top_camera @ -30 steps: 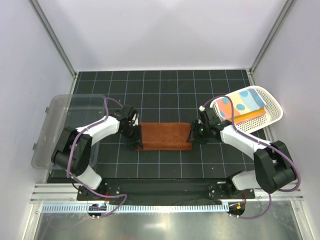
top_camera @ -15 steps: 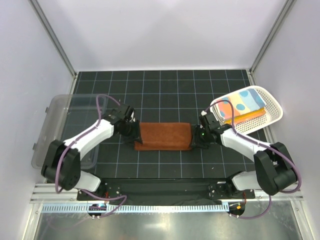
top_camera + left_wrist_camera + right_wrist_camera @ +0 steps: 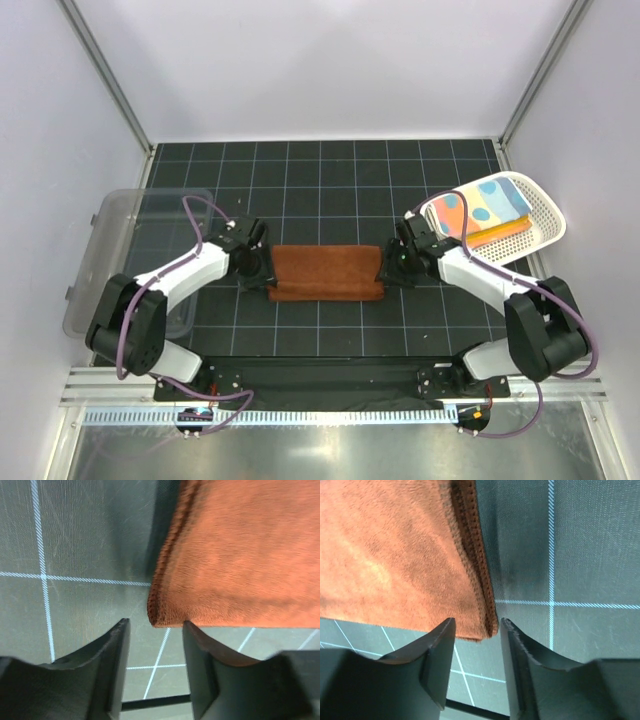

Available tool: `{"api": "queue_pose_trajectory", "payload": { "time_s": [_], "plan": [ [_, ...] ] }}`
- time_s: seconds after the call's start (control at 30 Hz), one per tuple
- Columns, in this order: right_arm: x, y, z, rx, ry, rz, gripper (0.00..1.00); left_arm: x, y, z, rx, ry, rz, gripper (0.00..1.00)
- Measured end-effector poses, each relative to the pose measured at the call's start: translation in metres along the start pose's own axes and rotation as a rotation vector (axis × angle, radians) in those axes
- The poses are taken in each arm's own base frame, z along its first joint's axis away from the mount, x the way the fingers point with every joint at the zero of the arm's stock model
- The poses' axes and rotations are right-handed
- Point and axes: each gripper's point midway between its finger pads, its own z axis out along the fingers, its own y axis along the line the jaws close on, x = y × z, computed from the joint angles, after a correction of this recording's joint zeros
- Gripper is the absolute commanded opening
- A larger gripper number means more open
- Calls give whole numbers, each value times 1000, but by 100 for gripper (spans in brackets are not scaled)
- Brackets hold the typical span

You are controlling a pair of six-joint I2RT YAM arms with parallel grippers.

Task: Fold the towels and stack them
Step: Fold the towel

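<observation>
A rust-brown towel (image 3: 325, 272) lies folded in a long strip on the black grid mat. My left gripper (image 3: 262, 272) stands at its left end, open; in the left wrist view the towel's corner (image 3: 165, 615) sits just beyond the gap of the gripper (image 3: 155, 630), with only mat between the fingers. At the towel's right end, my right gripper (image 3: 388, 268) is open too. The right wrist view shows the towel's stitched corner (image 3: 482, 625) reaching in between the parted tips of the gripper (image 3: 477, 627), with a gap to the right finger. More towels (image 3: 480, 208) lie in the basket.
A white perforated basket (image 3: 545, 205) at the right holds an orange cloth with light blue dots over a yellow-orange one (image 3: 505, 236). A clear plastic bin (image 3: 110, 250) stands at the mat's left edge. White walls close in the back and sides.
The left jaws have opened and let go of the towel's left end, which now lies flat and further left. The left arm has drawn back. The right jaws parted slightly.
</observation>
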Motion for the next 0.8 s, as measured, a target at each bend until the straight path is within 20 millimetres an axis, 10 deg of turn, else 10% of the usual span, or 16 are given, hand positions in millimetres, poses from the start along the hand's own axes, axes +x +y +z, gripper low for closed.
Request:
{"api": "queue_pose_trajectory", "payload": {
  "time_s": [0.4, 0.8],
  "plan": [
    [14, -12, 20, 16, 23, 51, 31, 6, -1, 18, 14, 19, -47, 0],
    [10, -9, 22, 5, 9, 47, 1, -2, -13, -6, 52, -7, -38, 7]
  ]
}}
